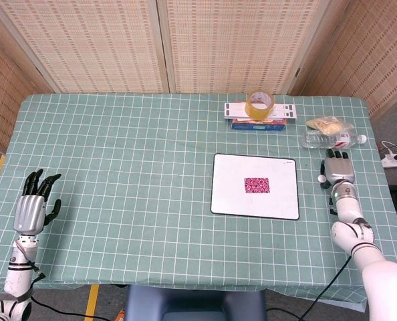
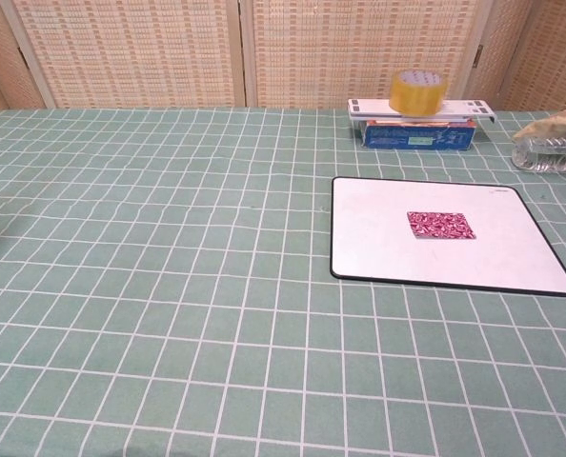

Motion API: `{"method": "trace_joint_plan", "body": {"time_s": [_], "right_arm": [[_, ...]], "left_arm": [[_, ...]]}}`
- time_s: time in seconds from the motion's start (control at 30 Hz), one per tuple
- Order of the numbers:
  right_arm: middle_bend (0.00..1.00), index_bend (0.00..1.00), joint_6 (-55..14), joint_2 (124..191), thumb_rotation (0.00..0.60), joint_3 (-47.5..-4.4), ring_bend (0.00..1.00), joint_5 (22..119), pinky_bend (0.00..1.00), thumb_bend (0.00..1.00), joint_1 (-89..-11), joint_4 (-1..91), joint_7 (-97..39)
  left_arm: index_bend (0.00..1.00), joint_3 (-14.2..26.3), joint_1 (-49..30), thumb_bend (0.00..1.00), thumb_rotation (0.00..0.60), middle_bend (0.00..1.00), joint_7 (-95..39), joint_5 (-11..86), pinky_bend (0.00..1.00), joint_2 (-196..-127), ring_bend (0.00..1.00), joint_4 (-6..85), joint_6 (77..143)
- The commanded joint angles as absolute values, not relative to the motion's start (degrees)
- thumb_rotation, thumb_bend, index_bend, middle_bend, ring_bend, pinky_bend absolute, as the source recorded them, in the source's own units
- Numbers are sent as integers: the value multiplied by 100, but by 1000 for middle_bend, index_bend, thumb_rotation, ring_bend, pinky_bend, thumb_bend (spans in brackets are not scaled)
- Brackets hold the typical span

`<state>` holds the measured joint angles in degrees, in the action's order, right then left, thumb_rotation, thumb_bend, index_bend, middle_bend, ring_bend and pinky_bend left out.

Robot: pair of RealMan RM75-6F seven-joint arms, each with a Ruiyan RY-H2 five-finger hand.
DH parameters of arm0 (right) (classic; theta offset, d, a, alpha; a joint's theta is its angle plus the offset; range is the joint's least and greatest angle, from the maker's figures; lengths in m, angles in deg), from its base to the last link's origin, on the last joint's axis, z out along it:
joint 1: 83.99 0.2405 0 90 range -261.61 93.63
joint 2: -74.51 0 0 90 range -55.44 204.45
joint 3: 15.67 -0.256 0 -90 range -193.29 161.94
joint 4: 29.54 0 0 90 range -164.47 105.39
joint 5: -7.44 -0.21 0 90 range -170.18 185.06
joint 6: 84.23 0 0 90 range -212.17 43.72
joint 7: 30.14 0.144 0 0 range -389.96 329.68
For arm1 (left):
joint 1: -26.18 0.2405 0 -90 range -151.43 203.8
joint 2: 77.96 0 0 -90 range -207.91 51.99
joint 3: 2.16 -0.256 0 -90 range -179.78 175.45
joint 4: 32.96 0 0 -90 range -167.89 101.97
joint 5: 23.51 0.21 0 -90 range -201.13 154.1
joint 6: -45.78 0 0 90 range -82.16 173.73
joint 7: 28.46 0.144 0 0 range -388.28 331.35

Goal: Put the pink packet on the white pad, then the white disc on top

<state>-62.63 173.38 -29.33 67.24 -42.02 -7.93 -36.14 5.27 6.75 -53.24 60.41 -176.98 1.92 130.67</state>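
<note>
With the pink packet [image 1: 256,185] already lying at the middle of the white pad [image 1: 281,204], my right hand [image 1: 339,170] is curled, with a small white disc [image 1: 321,178] at its thumb, just beside the pad; whether it grips I cannot tell. I judge a clean pinch and short carry leftward best. My left hand [image 1: 31,209] lies spread, well apart. A tape roll [image 1: 259,101], boxes [image 1: 258,124] and a bottle [image 1: 329,139] sit behind, none blocking.

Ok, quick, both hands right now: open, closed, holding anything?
Left hand: open, fingers apart, holding nothing.
Right hand: cannot tell; fingers curled down beside the white disc.
</note>
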Motion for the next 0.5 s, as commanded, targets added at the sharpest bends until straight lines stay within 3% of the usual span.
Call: {"method": "trace_joint_plan", "body": {"time_s": [0.03,0.5], "right_arm": [[0,533,-6289,17349,600,-2945,0,6735,0,251,-4199,-828,-3601],[0,546,-5999,17131,600,-3043,0,6872,0,264,-4189,-352,-3449]], "left_arm": [[175,522,674,392,600,219,-5326,6041,0,-17696,0,191,13055],[169,516,663,392,600,220,-5421,6043,0,-17682,0,205,13010]]}}
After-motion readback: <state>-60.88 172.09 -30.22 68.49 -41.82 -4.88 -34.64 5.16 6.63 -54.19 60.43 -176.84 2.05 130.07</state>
